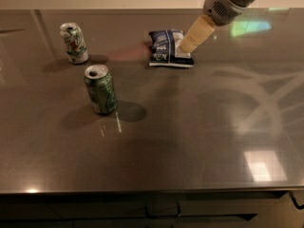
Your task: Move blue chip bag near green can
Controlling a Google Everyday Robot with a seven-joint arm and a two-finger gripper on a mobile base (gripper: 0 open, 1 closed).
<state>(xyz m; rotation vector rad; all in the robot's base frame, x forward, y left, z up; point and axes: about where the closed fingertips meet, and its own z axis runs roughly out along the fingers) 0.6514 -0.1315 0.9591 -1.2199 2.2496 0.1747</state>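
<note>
Grey polished worktop [190, 151] gleams in front; on it the green can [100, 90], a dark metal cylinder with a silver top, stands upright well left of the hand and nearer than it. Farther back, the crinkly blue chip bag [166, 49] lies flat just beneath the pale hand [186, 42], which hangs over the bag's right edge, seemingly lined up to grasp; whether it is apart or together cannot be told.

- The dark, glossy table [190, 141] carries three things.
- The blue chip bag [162, 49] lies flat at the back.
- The green can [100, 90] stands upright, front left.
- A paler can [74, 42] stands behind it.
- The gripper [184, 45] hangs over the bag's right end.
</note>
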